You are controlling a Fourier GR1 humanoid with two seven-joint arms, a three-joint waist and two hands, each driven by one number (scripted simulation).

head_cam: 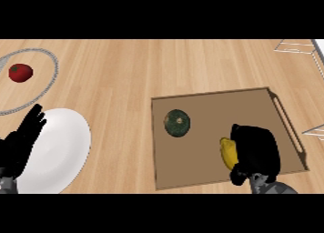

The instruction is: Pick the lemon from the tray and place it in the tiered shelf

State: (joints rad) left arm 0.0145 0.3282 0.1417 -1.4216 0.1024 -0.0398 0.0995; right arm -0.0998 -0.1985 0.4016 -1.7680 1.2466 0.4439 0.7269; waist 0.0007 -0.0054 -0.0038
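Note:
The yellow lemon (227,152) lies in the brown tray (212,102), toward its near right part. My right hand (257,148) is curled round the lemon from the right and covers most of it. Only the lemon's left side shows. A dark green round fruit (177,123) sits in the tray to the left of the lemon. The white wire tiered shelf (319,59) shows at the right edge, with only parts of its frame in view. My left hand (20,141) rests open at the lower left, fingers up, over a white plate.
A white plate (60,150) lies at the lower left. A grey wire basket (37,82) at the upper left holds a red tomato (20,73). Bare wooden counter (124,68) spreads between basket and tray.

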